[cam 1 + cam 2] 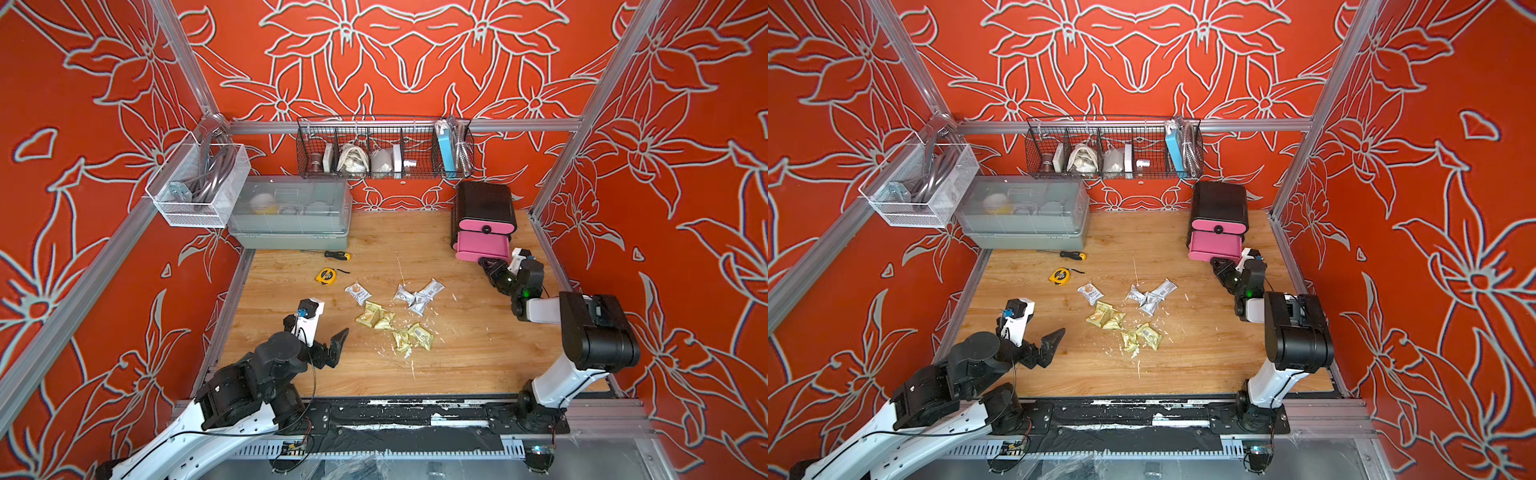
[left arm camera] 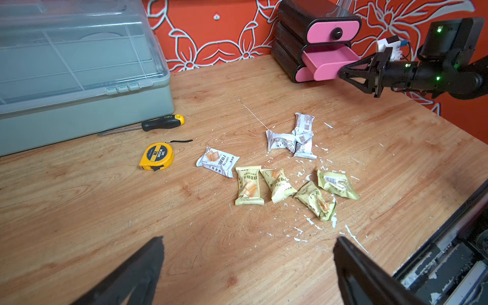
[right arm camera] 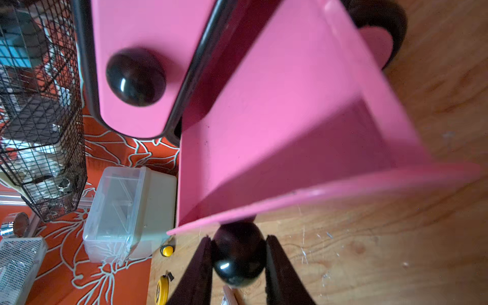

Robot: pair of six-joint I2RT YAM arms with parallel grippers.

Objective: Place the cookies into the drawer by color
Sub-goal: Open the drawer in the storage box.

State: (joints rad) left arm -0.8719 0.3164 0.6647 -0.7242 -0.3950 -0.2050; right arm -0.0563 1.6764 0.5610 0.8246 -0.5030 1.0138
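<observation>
Two dark fingers (image 3: 196, 272) around glossy round knob (image 3: 237, 254)

light: bright, even | wrist close-ups mostly sharp | top views edge-warped

Your right gripper (image 3: 238, 240) is clamped on the black knob (image 3: 239, 264) of the pulled-out pink drawer (image 3: 277, 118), with one of its fingers (image 3: 200, 264) pressed against each side of the ball. You are looking straight into the drawer's open tray. Next to it is a shut drawer (image 3: 132, 31) with a second knob (image 3: 136, 76). Farther off you can see a wire basket (image 3: 45, 118), a grey bin (image 3: 155, 206), a yellow tape measure (image 3: 161, 289) and the wooden table (image 3: 396, 250).
</observation>
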